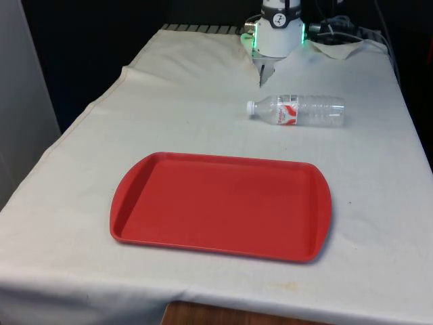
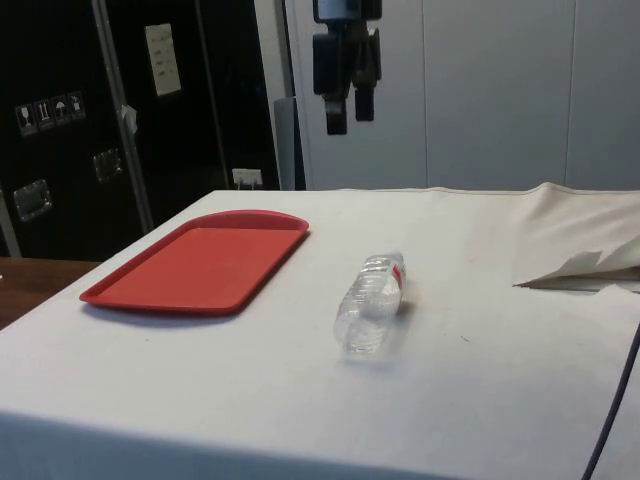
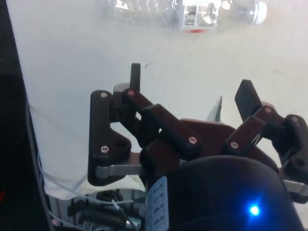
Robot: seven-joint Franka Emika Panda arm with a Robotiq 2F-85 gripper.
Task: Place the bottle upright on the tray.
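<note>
Bottle (image 1: 298, 110) is lying on its side on the white cloth (image 1: 203, 101), past the far edge of the red tray (image 1: 220, 203) and toward the front view's right, white cap (image 1: 251, 107) pointing to the front view's left. Tray is sitting flat, nothing resting on it, well apart from the bottle. Cloth is bunching into a loose fold (image 2: 580, 265) at the far end near the robot base. Nothing is standing between bottle and tray. Gripper (image 2: 350, 118) is hanging high above the table in the side view, fingers pointing straight down, spread apart and gripping nothing. In the wrist view the gripper (image 3: 190, 84) is hovering over bare cloth with the bottle (image 3: 187, 12) just beyond the fingertips, not touching. Arm above the gripper is cut off by the side view's top edge; bottle label text isn't readable.
</note>
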